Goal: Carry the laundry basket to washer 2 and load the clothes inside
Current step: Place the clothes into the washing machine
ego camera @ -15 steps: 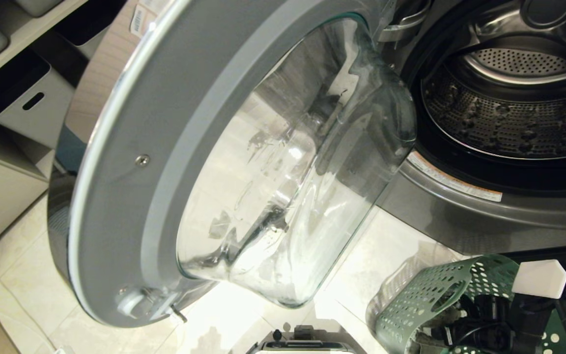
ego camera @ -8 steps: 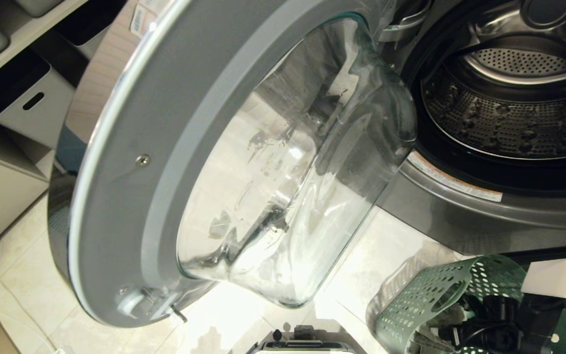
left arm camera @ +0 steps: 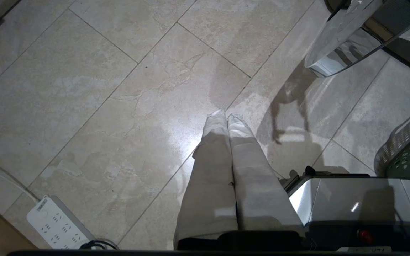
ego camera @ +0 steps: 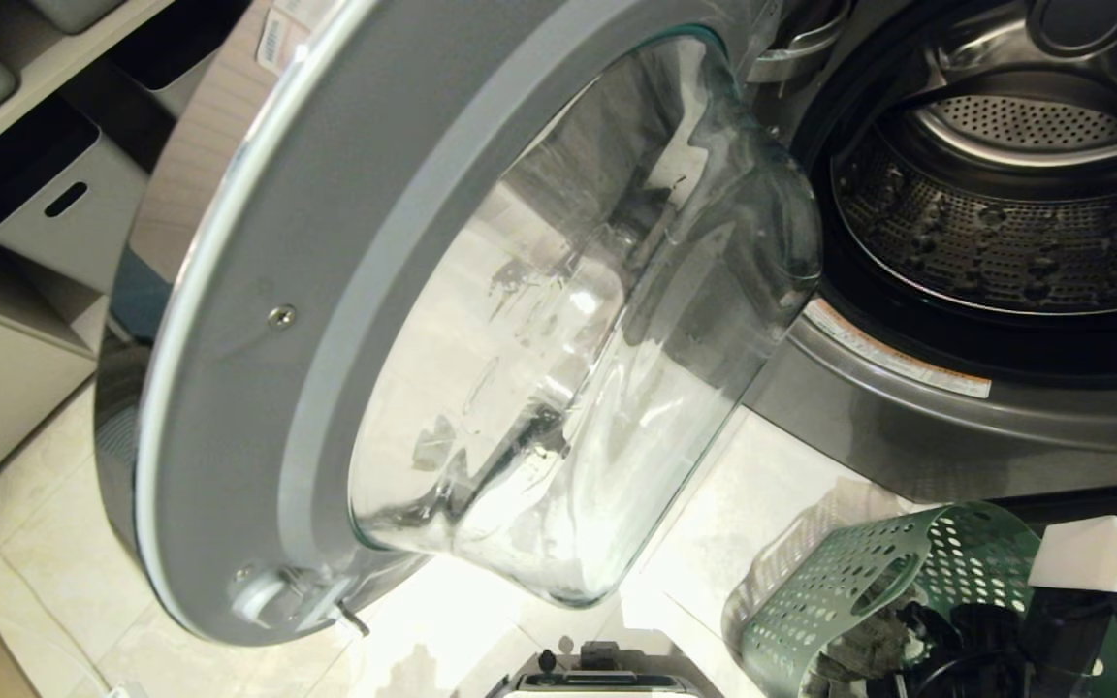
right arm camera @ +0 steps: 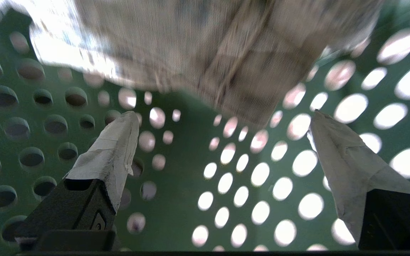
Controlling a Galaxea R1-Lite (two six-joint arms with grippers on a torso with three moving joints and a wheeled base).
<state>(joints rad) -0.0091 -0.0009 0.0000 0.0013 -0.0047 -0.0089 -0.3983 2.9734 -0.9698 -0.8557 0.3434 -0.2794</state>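
My right pincer (right arm camera: 222, 117) inside laundry basket (right arm camera: 176, 199), fingers spread wide, nothing held. Clothes (right arm camera: 198, 53) just beyond tips. Risk: tip snags wall hole, or grabs loose fold. Beyond, washer 2 (ego camera: 956, 417) open; door glass (ego camera: 558, 330) may obstruct carry. Left pincer (left arm camera: 226, 117) closed, idle.

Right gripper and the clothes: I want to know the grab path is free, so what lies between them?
Nothing. In the right wrist view the open right gripper faces the clothes inside the laundry basket, with only a bare gap between.
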